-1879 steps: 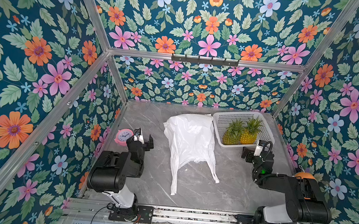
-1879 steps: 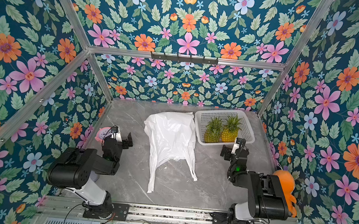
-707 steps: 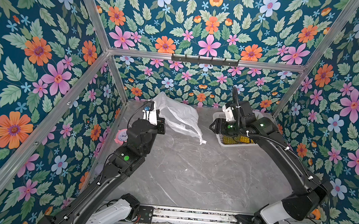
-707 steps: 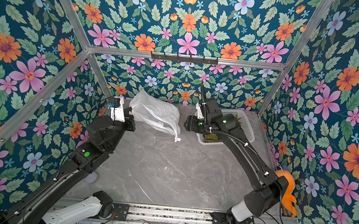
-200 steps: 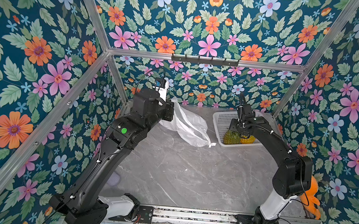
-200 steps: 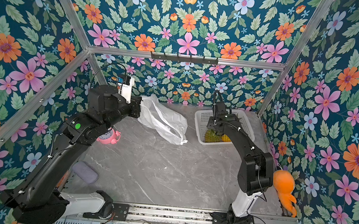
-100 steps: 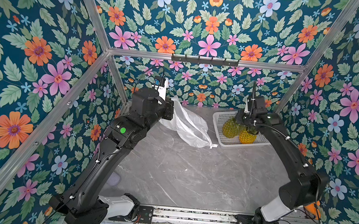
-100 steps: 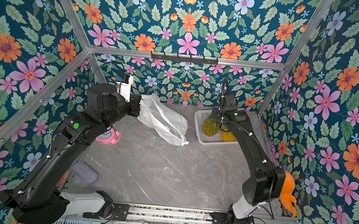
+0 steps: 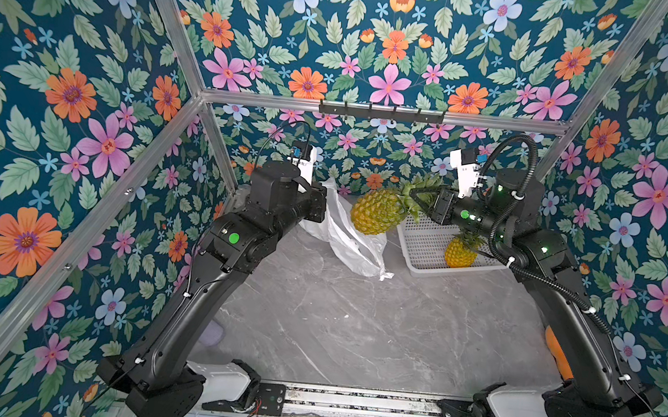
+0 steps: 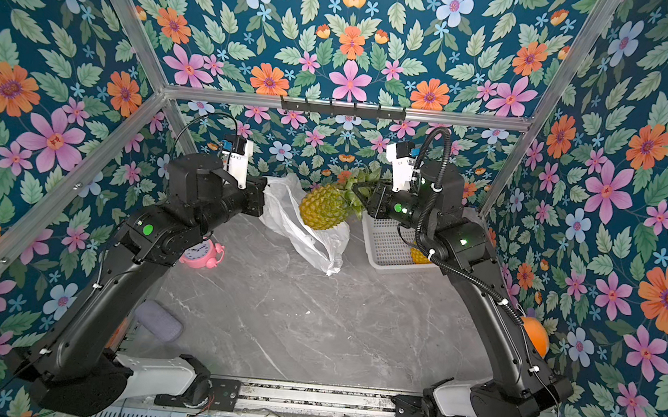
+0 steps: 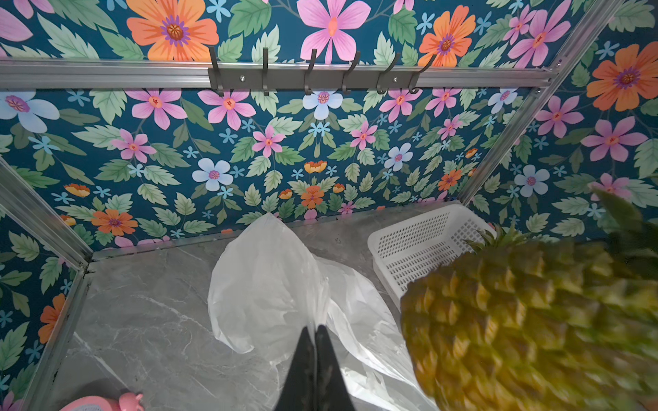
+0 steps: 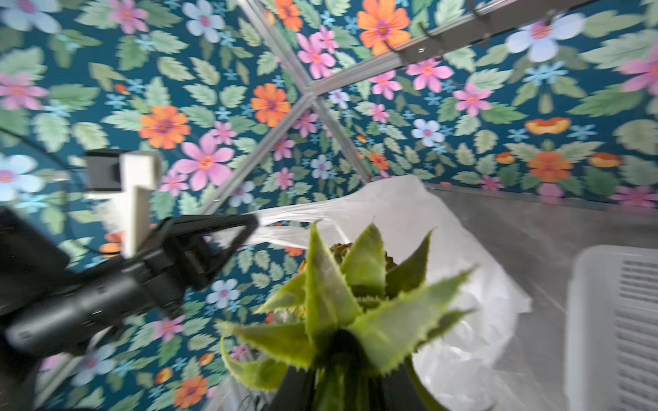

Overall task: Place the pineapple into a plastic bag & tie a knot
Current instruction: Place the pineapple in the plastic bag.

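Note:
My right gripper [image 9: 419, 199] is shut on the leafy crown [image 12: 338, 284] of a yellow pineapple [image 9: 378, 211], held sideways in the air with its body pointing at the bag. The plastic bag [image 9: 346, 236], white and crinkly, hangs from my left gripper [image 11: 316, 329], whose jaws are shut on its bunched upper edge. Its lower end hangs over the table. In both top views the pineapple [image 10: 324, 206] overlaps the bag [image 10: 301, 223]; the left wrist view has it [image 11: 516, 320] close beside the bag [image 11: 270, 284]. No knot is in view.
A white perforated basket [image 9: 425, 243] at the back right holds a second pineapple [image 9: 461, 251]. A pink alarm clock [image 10: 203, 251] stands under my left arm, a grey soft object [image 10: 158, 320] nearer the front left, an orange toy [image 10: 535, 333] by the right wall.
My right gripper has closed on the pineapple's crown, lifted it out of the basket and swung it left to the bag. The left gripper has closed on the bag, raised it and now holds it nearly still.

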### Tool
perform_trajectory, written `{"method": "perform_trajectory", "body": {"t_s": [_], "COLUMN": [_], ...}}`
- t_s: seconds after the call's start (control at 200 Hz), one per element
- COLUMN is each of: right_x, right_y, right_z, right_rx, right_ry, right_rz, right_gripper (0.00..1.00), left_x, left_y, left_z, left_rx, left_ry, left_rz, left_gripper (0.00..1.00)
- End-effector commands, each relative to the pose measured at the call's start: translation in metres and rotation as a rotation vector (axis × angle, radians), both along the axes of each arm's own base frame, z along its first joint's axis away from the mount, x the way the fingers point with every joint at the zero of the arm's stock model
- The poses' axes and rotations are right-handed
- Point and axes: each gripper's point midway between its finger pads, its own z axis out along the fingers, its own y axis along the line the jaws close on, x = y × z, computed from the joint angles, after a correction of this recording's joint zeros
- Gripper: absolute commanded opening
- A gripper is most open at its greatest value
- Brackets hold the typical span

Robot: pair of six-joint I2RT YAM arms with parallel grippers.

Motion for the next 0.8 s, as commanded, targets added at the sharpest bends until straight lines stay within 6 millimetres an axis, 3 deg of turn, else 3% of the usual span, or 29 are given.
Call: {"method": "perform_trajectory", "body": {"t_s": [0.0,0.205,0.415,0.595,0.685,0.795], "right_x": [-0.025,-0.026,0.009,0.042,0.047,0.04], "right_y": [0.023,0.051,0.048,0.024,0.021,0.042], "right_z": [0.046,0.017,-0.014,-0.028,-0.031,-0.036], "right_rx": [0.151,0.1,0.0,-0.111,-0.151,-0.261], "right_ry": [-0.097,-0.039,-0.015,-0.047,-0.061,-0.118], "right_rz": [0.16,0.217,0.082,-0.135,-0.174,-0.153], "right_gripper": [0.0,0.0,0.0,0.0,0.0,0.0], "left_x": [-0.002,-0.005,-0.014,-0.019,-0.02,-0.02], "left_y": [0.0,0.0,-0.002,-0.004,-0.007,-0.011], "left_z": [0.003,0.005,0.009,0.008,0.008,0.01], "left_rx": [-0.007,-0.013,-0.03,-0.03,-0.036,-0.049], "left_ry": [-0.003,-0.005,-0.017,-0.018,-0.015,-0.012], "left_rz": [-0.005,-0.016,-0.05,-0.08,-0.096,-0.116], "left_gripper": [0.0,0.0,0.0,0.0,0.0,0.0]}}
